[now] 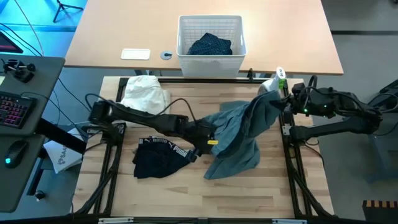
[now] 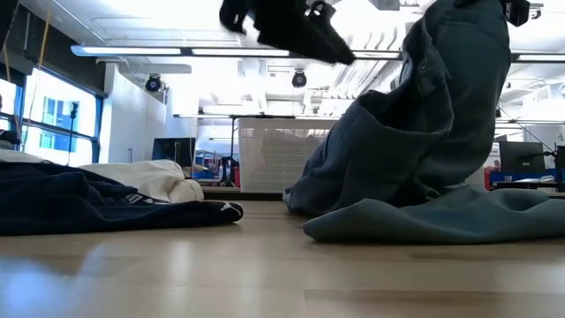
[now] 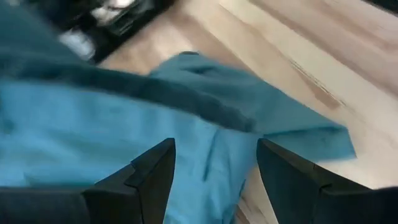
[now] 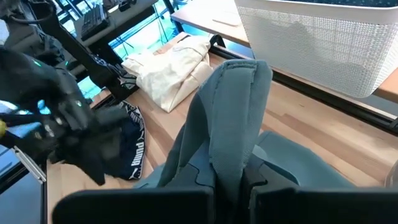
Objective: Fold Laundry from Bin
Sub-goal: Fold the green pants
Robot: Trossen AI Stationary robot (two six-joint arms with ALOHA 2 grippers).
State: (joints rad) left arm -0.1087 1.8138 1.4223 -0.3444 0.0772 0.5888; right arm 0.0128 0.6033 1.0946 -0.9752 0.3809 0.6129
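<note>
Three garments lie out on the wooden worktop (image 1: 186,199), and none looks neatly folded yet, so the task seems to be in its early or middle part.

Largest is the grey-green top (image 1: 239,140), spread in a rumpled heap right of centre. One end of it is lifted high by the right end effector (image 1: 278,99), whose fingers are pressed together, pinching a bunched fold of the cloth. The left end effector (image 3: 214,168) hovers over the top's lower part with its fingers spread, holding nothing.

Next, the black piece with white Puma lettering (image 1: 158,155) lies crumpled at front left. Behind it sits the white cloth (image 1: 144,93), loosely bundled.

Beyond the worktop stands the white bin (image 1: 210,43), with a navy dotted garment (image 1: 210,45) waiting inside.
</note>
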